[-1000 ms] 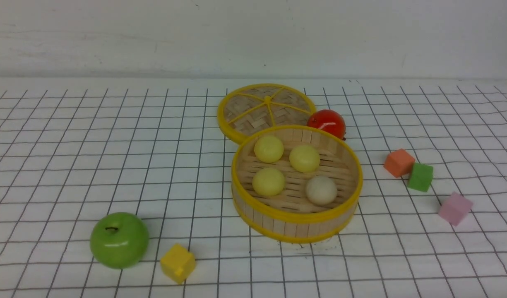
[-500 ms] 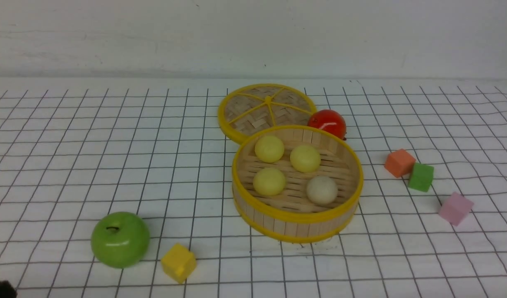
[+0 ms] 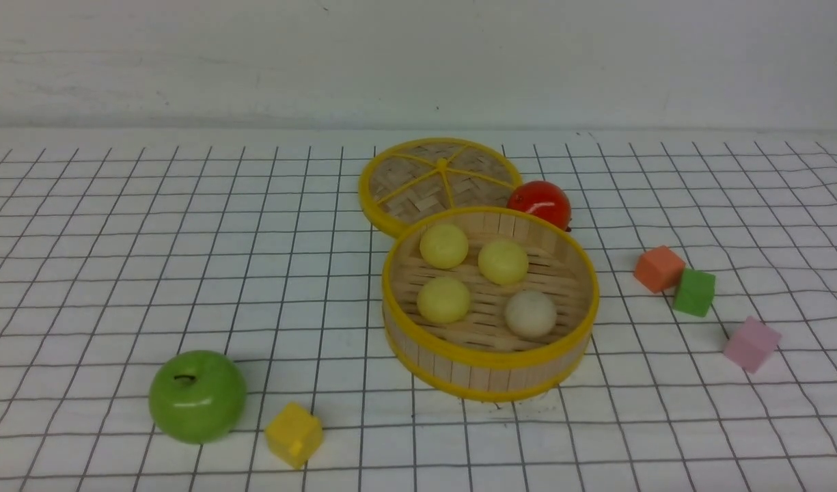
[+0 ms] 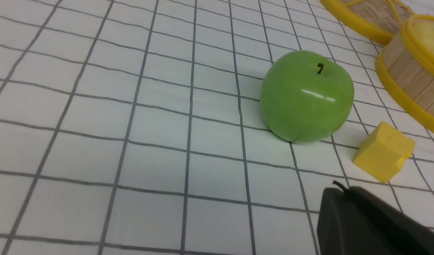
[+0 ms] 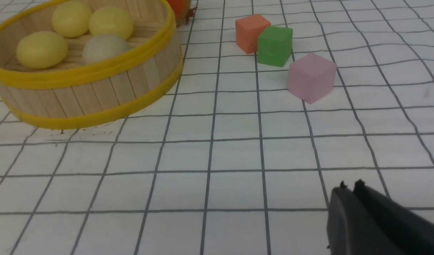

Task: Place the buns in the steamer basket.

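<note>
A: Four buns (image 3: 486, 280) sitting in steamer basket (image 3: 490, 369) now, none lying outside.

B: Grippers?

A: My right gripper (image 5: 348, 189) is looking closed, carrying nothing; left gripper (image 4: 339, 193), can't tell. Judging task done.

The front view looks forward and down over the gridded tablecloth (image 3: 117, 273) from between the arms, far enough back to take in the whole layout; neither gripper enters it.

The left wrist view sits low and close, with the left gripper (image 4: 365, 223) at its edge. Just ahead of that gripper lie the yellow cube (image 4: 384, 151) and green apple (image 4: 307, 95); the steamer basket (image 4: 411, 74) is beyond.

The right wrist view is equally low. Ahead of the right gripper (image 5: 372, 223) lie the pink cube (image 5: 311, 77) and, farther, the basket (image 5: 89, 88).

Both wrist views share only the basket; the front view covers all of these.
</note>
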